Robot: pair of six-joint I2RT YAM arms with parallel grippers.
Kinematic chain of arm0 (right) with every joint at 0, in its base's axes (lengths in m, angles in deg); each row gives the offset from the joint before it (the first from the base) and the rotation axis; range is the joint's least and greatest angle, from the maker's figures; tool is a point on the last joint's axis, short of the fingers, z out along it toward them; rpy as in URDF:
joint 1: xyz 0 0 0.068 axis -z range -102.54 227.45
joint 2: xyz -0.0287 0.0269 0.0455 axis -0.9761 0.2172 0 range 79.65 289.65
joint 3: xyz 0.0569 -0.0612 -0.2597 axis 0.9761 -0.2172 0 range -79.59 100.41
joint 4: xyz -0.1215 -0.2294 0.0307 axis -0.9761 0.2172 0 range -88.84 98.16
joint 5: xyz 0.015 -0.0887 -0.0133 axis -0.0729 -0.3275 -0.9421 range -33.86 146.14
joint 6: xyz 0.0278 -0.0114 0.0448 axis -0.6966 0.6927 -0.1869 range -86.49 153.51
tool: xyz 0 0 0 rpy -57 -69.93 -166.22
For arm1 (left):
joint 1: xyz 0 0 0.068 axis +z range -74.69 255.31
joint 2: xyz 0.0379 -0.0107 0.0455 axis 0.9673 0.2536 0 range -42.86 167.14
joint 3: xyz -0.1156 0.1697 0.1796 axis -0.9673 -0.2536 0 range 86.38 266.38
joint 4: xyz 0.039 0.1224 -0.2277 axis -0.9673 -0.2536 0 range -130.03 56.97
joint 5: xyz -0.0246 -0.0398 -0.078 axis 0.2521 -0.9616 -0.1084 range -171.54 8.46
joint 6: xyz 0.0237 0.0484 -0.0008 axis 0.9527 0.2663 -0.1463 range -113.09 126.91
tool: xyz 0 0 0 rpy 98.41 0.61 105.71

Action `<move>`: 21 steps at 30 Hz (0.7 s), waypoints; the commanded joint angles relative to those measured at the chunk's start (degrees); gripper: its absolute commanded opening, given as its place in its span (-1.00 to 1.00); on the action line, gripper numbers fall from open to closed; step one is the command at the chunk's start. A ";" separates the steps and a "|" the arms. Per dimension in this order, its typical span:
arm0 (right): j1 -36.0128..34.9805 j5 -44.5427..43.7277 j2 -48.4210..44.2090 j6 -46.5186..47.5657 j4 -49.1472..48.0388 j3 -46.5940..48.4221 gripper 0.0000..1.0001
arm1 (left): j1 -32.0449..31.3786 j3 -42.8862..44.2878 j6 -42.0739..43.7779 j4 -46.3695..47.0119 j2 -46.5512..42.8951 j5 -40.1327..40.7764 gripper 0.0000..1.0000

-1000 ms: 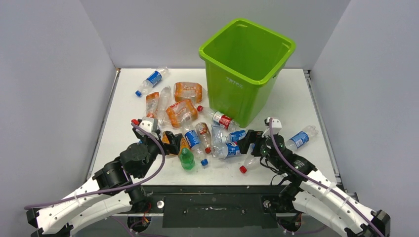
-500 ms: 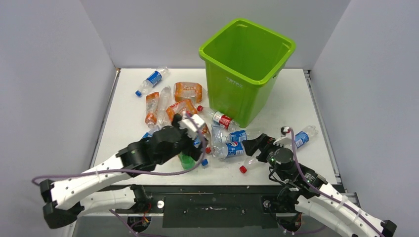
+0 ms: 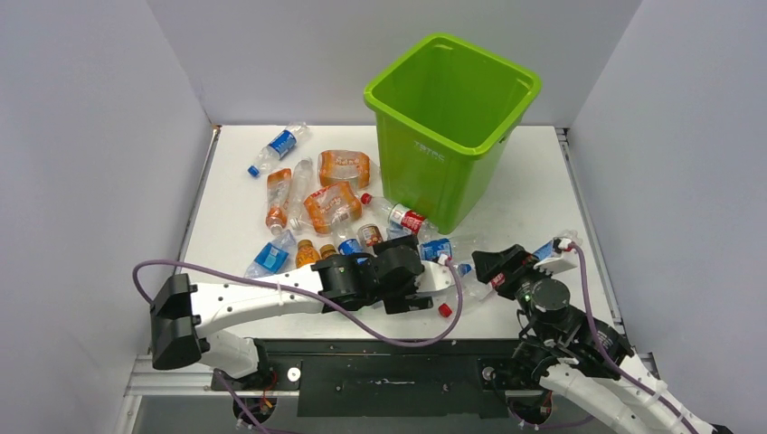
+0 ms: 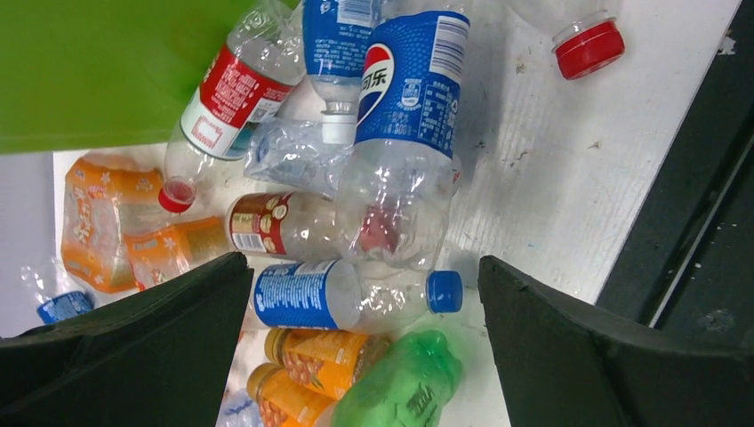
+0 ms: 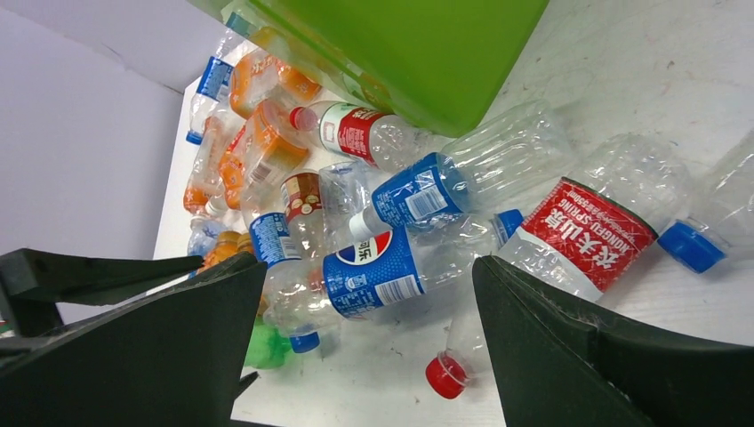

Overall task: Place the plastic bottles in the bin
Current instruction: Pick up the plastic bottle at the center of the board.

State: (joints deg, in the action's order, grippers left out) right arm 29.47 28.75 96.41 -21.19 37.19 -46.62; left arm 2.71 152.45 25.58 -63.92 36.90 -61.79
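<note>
Fingers [image 4: 133, 347] of both arms gape; one green bottle [image 4: 400, 387], one bin [image 3: 434, 172].

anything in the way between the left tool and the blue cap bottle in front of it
Nothing visible does. The left tool is open and frames the blue-capped bottle, which lies uncovered. The Pepsi bottle and an orange bottle crowd its sides.

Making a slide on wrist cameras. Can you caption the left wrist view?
Left gripper, open, hovers over a heap of crushed plastic bottles beside the green bin.
</note>
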 commanded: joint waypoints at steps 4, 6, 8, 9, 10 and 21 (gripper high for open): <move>-0.08 -2.70 -3.08 -0.22 4.28 1.95 0.79 | -0.20 2.99 6.74 7.40 6.97 0.06 1.00; -0.05 -2.67 -3.21 -0.06 4.39 1.89 0.79 | -0.10 3.59 7.38 8.15 8.94 -0.44 0.99; -0.10 -2.49 -3.02 0.07 4.26 1.92 0.79 | 0.19 5.37 7.39 7.82 11.39 -1.22 0.99; -0.11 -2.42 -2.93 0.05 4.23 1.92 0.79 | 0.38 5.69 7.34 7.91 12.33 -1.64 0.99; -0.03 -2.47 -2.88 0.06 4.18 2.00 0.79 | 0.55 6.20 7.34 8.22 13.25 -1.80 0.99; -0.09 -2.13 -3.76 1.08 3.70 1.87 0.79 | 3.58 8.36 5.89 10.37 20.72 -1.83 0.64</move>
State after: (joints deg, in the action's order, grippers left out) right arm 29.47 27.28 93.48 -20.92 42.37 -46.38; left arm 5.24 158.37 31.99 -56.66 56.40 -62.97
